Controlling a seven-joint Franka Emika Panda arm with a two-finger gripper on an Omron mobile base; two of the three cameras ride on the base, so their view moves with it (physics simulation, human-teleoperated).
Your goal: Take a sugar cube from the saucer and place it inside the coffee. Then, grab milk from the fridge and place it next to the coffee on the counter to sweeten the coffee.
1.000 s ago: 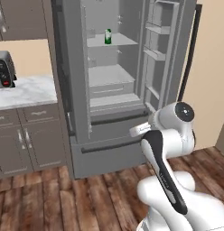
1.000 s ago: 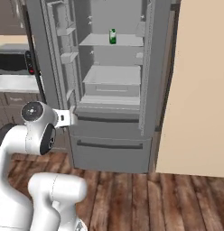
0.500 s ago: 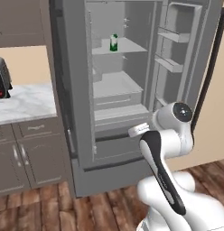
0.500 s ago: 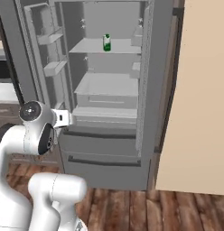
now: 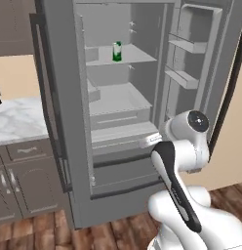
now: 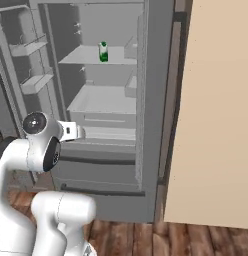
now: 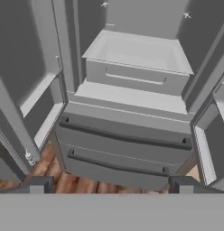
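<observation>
Fridge stands w/ both doors swung open. Milk upright on an upper shelf inside fridge, near the shelf's front edge, also seen at. Gripper released, jaws wide apart, nothing between them, well below the milk, facing fridge's lower drawers. Counter just left of fridge.

milk: green, white top, upright, upper shelf | fridge: grey, doors open
</observation>
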